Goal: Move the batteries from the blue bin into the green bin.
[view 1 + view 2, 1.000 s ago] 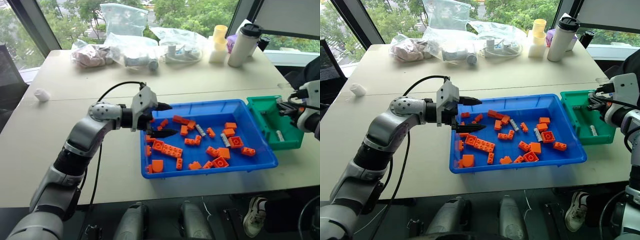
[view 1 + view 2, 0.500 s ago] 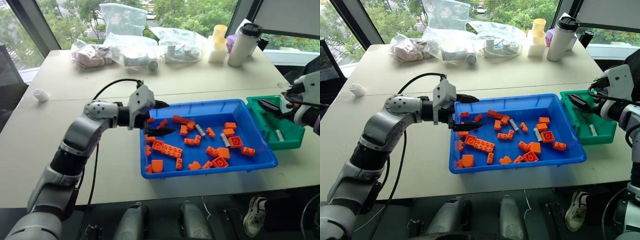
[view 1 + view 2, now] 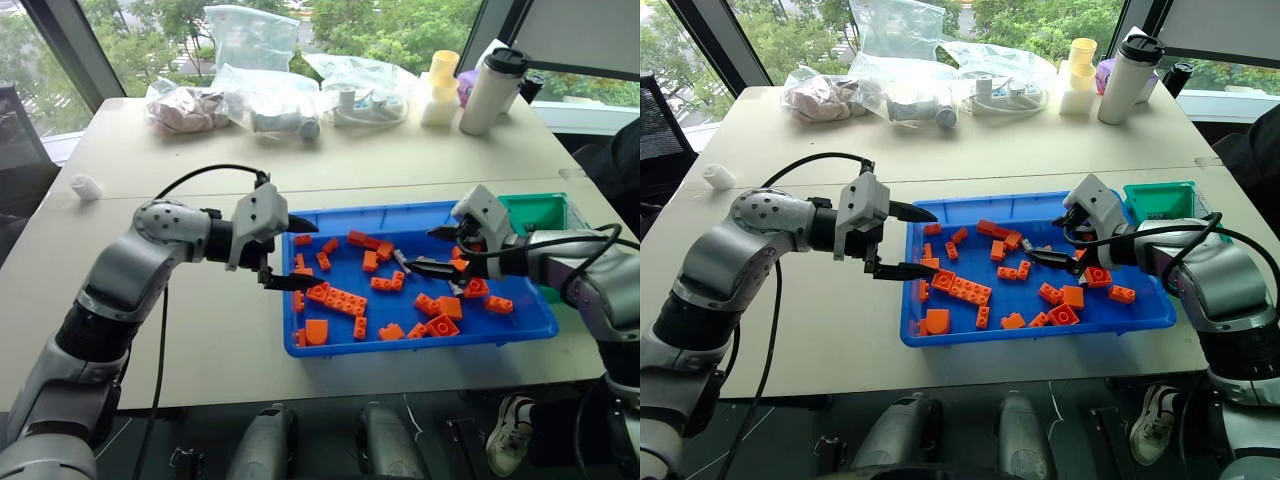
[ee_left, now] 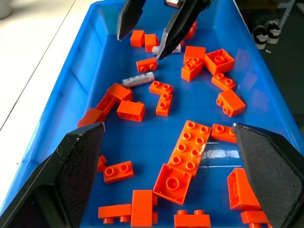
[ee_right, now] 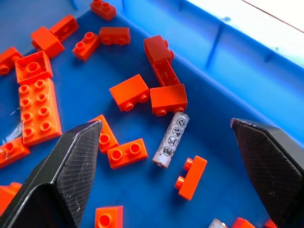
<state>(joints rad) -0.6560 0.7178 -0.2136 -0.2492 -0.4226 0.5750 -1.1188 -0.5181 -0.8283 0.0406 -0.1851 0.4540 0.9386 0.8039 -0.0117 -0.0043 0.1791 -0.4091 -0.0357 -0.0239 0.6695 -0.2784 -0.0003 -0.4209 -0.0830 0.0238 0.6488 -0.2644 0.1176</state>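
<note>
Head view: the right tool [image 3: 441, 251] hangs spread inside the blue bin [image 3: 520, 328], a battery [image 3: 401, 261] just beside its tips; the green bin [image 3: 535, 210] sits behind it. The left tool [image 3: 295, 255] is spread too.

Right wrist view: the battery [image 5: 171, 139] lies between the spread fingers [image 5: 66, 171], among orange bricks [image 5: 129, 91].

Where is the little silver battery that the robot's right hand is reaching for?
The battery lies flat on the floor of the blue bin, among orange bricks near the bin's far wall, in front of the open right gripper.
</note>
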